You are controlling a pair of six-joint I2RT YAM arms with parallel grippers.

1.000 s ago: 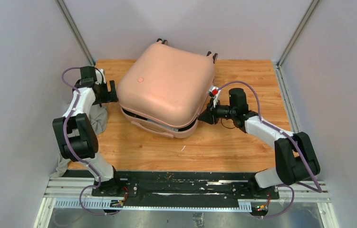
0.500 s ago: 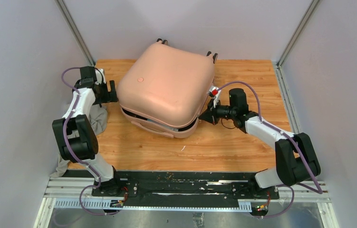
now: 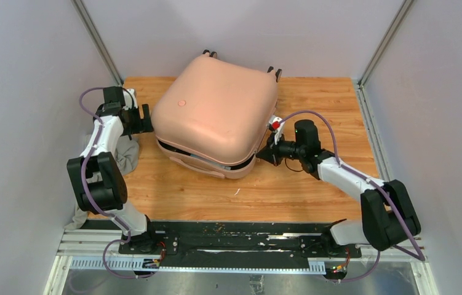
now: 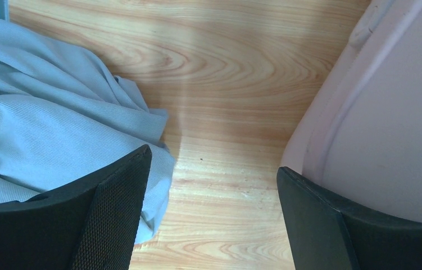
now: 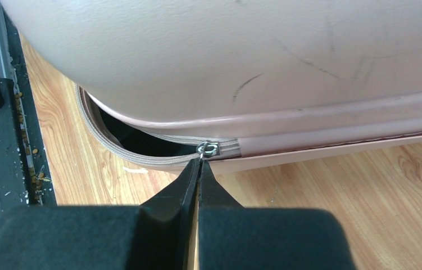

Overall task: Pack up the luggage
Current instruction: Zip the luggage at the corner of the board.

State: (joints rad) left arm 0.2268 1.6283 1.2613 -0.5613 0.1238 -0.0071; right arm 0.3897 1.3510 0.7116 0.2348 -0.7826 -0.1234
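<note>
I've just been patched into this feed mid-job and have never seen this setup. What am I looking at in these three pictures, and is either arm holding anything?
Two robot arms are bolted at the near edge of a wooden table. The wide picture looks down from above and behind them. The other two pictures come from a camera on each wrist. On the table lies a pink suitcase, its lid partly unzipped, and a crumpled grey-blue cloth sits at the left edge. The left claw is open and empty, between the cloth and the suitcase's side. The right claw is shut, with its tips at the zipper slider. Whether it is actually pinching the tab I cannot tell.
</note>
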